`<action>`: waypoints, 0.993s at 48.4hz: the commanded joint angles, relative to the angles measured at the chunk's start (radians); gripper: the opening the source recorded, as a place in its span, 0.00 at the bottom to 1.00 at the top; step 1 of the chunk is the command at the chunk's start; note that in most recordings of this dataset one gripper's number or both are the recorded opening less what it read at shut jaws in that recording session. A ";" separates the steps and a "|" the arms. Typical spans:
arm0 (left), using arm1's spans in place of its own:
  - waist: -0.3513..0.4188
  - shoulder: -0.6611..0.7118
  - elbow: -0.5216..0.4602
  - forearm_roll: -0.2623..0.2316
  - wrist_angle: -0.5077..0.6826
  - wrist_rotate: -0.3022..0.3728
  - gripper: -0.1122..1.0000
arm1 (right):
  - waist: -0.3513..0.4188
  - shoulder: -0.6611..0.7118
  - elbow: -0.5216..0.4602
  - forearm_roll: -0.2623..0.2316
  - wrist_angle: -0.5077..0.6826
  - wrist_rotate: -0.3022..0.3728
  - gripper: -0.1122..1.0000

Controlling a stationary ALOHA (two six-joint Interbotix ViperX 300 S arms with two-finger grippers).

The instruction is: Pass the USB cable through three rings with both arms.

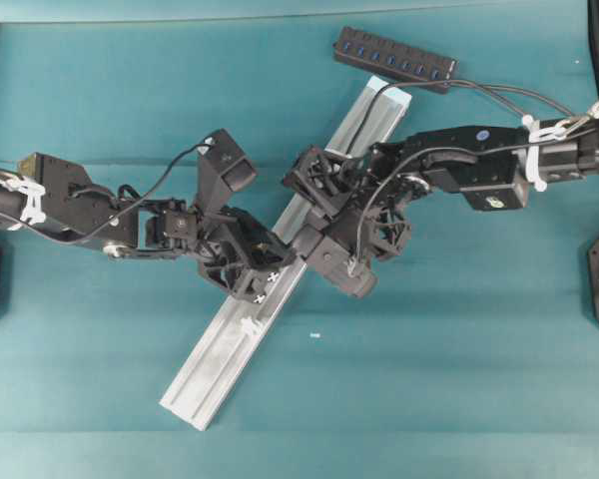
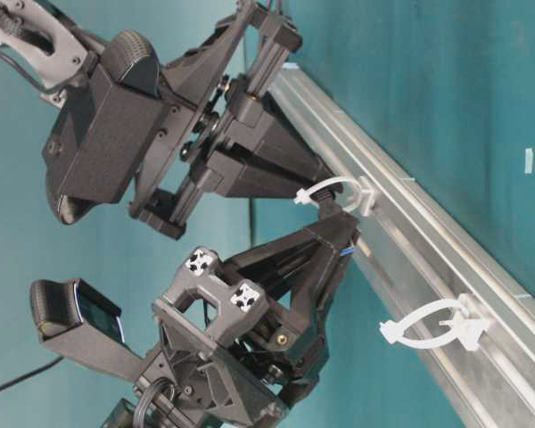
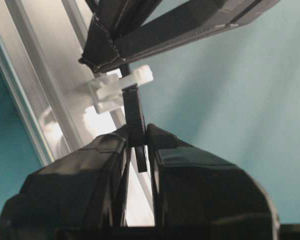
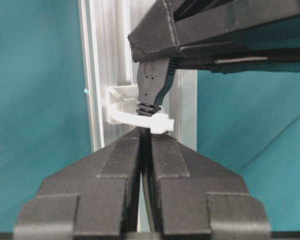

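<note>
In the overhead view both pincers meet over the middle of the rail (image 1: pixel 280 274) and their black bodies hide the middle ring and the plug entirely; only the ring (image 1: pixel 250 324) toward 7 o'clock shows plainly, and the ring at the rail's far end is hard to make out. The cable (image 1: pixel 509 98) shows only as a thin cord running from the hub (image 1: pixel 394 58) at 12 o'clock toward 3 o'clock, then lost among the right arm's own wiring.

Nearest in the left wrist view, the left pincer (image 3: pixel 139 145) is closed onto the plug (image 3: pixel 135 112), which stands just below the white ring (image 3: pixel 121 86). Beyond the ring the other pincer's tips come down from 12 o'clock.

In the right wrist view, the right pincer (image 4: pixel 146 137) has its fingers together on the cord, right under the ring (image 4: pixel 140 117); past it the plug (image 4: pixel 152 82) pokes up into the left pincer's tips.

From table level, a second ring (image 2: pixel 437 325) at 4 o'clock stands free.
</note>
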 commanded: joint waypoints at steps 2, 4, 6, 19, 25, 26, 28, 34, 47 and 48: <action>-0.006 -0.020 -0.009 0.003 -0.005 -0.003 0.20 | -0.011 -0.011 0.003 -0.002 0.020 0.023 0.18; -0.008 -0.020 -0.008 0.003 -0.005 -0.006 0.20 | -0.012 -0.012 0.005 -0.002 0.026 0.031 0.23; -0.009 -0.021 -0.008 0.003 -0.005 -0.011 0.20 | -0.012 -0.015 0.005 -0.002 0.034 0.035 0.31; -0.025 -0.028 -0.002 0.003 -0.005 -0.072 0.20 | -0.015 -0.041 0.014 -0.002 -0.005 0.101 0.90; -0.043 -0.041 0.003 0.003 -0.003 -0.083 0.20 | -0.015 -0.069 0.018 -0.002 -0.023 0.115 0.86; -0.046 -0.046 0.005 0.003 -0.003 -0.084 0.20 | -0.015 -0.077 0.018 -0.002 -0.028 0.120 0.85; -0.054 -0.054 0.009 0.003 -0.003 -0.087 0.20 | -0.012 -0.084 0.018 0.000 -0.032 0.123 0.86; -0.075 -0.078 0.031 0.003 -0.003 -0.095 0.20 | 0.000 -0.094 0.025 -0.002 -0.035 0.132 0.85; -0.091 -0.114 0.098 0.003 -0.008 -0.156 0.20 | 0.031 -0.095 0.029 -0.002 -0.040 0.135 0.85; -0.091 -0.115 0.101 0.003 -0.008 -0.158 0.20 | 0.034 -0.095 0.029 -0.002 -0.041 0.135 0.84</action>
